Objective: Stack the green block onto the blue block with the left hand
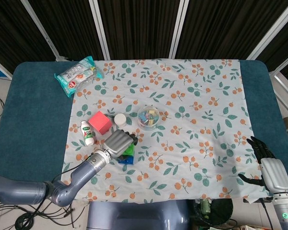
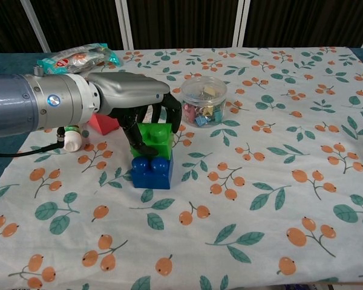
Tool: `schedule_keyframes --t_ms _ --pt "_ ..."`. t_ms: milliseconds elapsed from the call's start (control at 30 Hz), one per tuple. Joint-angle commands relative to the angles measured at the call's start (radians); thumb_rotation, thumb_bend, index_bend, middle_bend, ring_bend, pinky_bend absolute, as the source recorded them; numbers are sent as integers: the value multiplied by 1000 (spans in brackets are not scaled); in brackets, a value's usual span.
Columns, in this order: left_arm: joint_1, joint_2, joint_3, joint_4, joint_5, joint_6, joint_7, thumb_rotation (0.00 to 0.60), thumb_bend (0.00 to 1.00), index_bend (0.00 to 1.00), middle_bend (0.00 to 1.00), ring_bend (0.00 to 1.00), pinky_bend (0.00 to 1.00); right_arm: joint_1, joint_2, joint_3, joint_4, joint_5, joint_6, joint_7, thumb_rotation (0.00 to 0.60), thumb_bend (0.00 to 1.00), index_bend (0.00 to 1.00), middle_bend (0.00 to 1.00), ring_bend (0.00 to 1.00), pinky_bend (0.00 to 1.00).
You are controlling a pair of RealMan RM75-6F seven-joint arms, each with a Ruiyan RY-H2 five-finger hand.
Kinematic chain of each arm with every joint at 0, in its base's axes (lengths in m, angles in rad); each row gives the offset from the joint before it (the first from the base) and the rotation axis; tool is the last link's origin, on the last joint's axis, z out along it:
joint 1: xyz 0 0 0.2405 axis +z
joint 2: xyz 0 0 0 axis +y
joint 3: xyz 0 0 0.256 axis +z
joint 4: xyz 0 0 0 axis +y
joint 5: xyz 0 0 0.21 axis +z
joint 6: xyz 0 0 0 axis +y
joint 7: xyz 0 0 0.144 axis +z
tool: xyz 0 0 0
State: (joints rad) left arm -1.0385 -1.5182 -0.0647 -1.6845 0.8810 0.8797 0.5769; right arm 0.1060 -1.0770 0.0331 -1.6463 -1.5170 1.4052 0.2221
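On the floral cloth (image 2: 278, 199), my left hand (image 2: 136, 96) grips the green block (image 2: 154, 140) atop the blue block (image 2: 151, 173); my right hand (image 1: 269, 165) lies spread.

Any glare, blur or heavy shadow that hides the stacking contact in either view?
Chest view: even light, sharp; the left hand grips the green block on the blue block, only soft shadow under the fingers. Head view: sharp too, but the hand covers most of both blocks.
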Motion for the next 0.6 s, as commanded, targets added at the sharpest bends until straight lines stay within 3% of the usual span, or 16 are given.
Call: schedule_keyframes --t_ms 33,333,467,600 --pt "3 -4 8 7 5 0 2 600 397 509 506 400 489 0 0 0 0 0 0 1 600 106 0 0 0 205" --pt "14 -7 13 11 13 6 -5 600 380 485 479 377 456 0 0 0 -2 1 -2 0 600 106 0 0 0 205" --pt "17 -1 12 2 8 20 7 600 294 382 360 256 339 0 1 0 -3 1 -2 -1 600 106 0 0 0 205" --pt "25 8 6 -13 7 49 18 600 189 177 187 84 184 0 1 -1 -3 0 -1 -2 600 106 0 0 0 205"
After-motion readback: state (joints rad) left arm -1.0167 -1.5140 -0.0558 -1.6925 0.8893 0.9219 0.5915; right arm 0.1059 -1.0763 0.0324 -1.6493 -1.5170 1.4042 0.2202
